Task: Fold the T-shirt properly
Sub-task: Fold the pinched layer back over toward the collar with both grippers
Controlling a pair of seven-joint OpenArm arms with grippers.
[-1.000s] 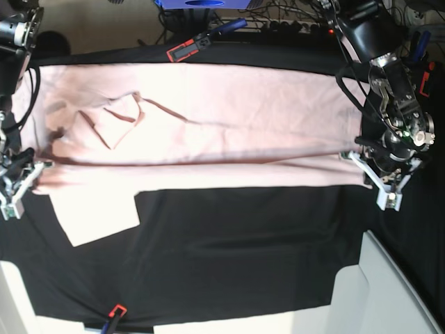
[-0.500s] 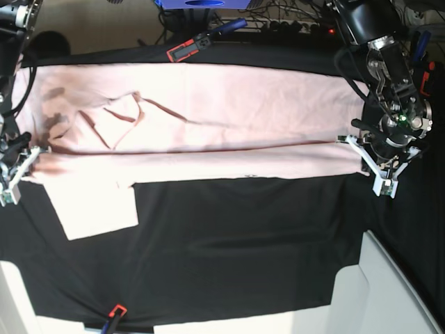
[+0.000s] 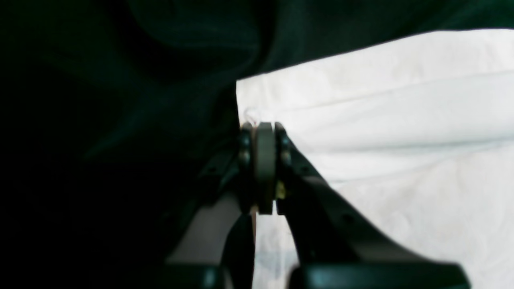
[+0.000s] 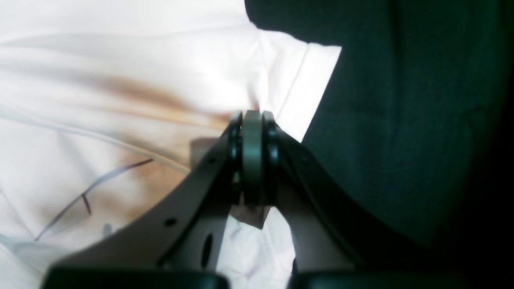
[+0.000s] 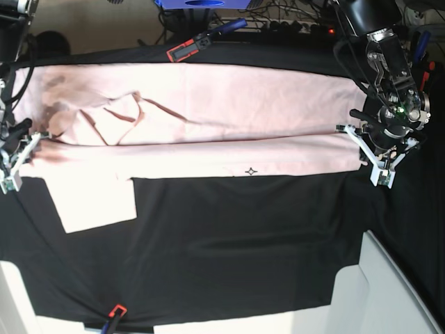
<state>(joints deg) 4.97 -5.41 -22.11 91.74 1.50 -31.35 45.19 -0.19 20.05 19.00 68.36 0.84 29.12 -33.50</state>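
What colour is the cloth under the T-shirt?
Black, plain, clearest in the base view, beneath the pale pink cotton T-shirt.

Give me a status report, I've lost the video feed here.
Left gripper and right gripper both shut on the T-shirt, one at each end. Near edge lifted, partly folded over; one sleeve flat on the black table cloth. Nothing in the way.

**Left gripper pinched on the shirt's edge**

We see our left gripper with its two dark fingers pressed together, clamping the edge of the T-shirt. The fabric looks nearly white here and spreads to the right in long, soft creases. Left of the gripper lies the dark cloth-covered surface, rumpled and mostly in shadow.
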